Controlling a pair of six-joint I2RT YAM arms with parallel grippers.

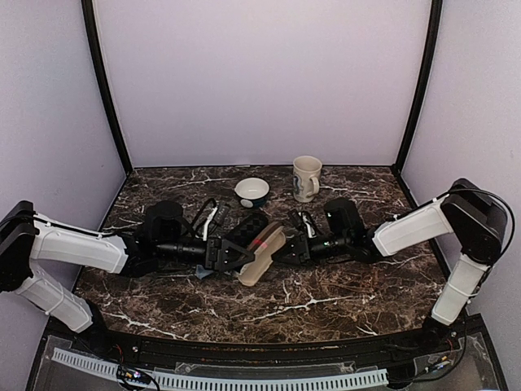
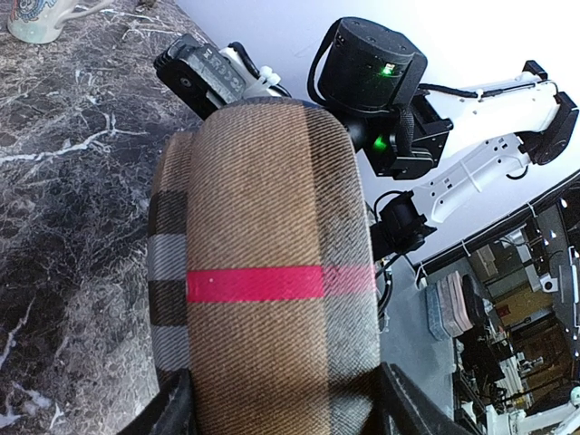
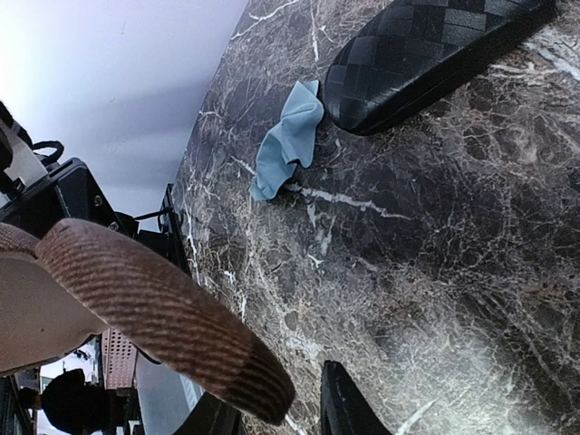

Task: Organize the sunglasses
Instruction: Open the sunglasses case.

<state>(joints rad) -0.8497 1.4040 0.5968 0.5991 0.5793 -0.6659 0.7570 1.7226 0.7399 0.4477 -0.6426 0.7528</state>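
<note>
Left claw (image 2: 288, 399) first: its two fingers sit on either side of the brown striped case (image 2: 263, 227) and clamp it across its width, the pink stripe facing my wrist camera and the table (image 2: 63, 181) running past beneath. From above, the case stands open and tilted, with its cream lining showing. Just past it is my right claw (image 1: 285, 248), up against the case's other rim. On that wrist's camera the curved edge of the lid lies between the fingers, with one dark finger (image 3: 344, 412) just beside it. The jaws are somewhat apart, but I cannot tell whether they pinch the lid or only bracket it.

Beyond the claws, the black checkered case (image 3: 426, 54) lies flat on the marble with a crumpled blue cloth (image 3: 288, 136) just beside its end. Farther back stand a bowl (image 1: 251, 191) and a mug (image 1: 306, 177), well apart from the work.

I cannot find the sunglasses in any view. They may lie inside the open case or behind my arms, but nothing shows them.

I judge the step to be working the brown case's lid, with one claw bracing and the other at the lid. If the glasses are inside, the next move is to fold the lid shut squarely while the left holds firm. If not, the lid must be left wide and the right claw freed to fetch them by the frame, not the lenses.
</note>
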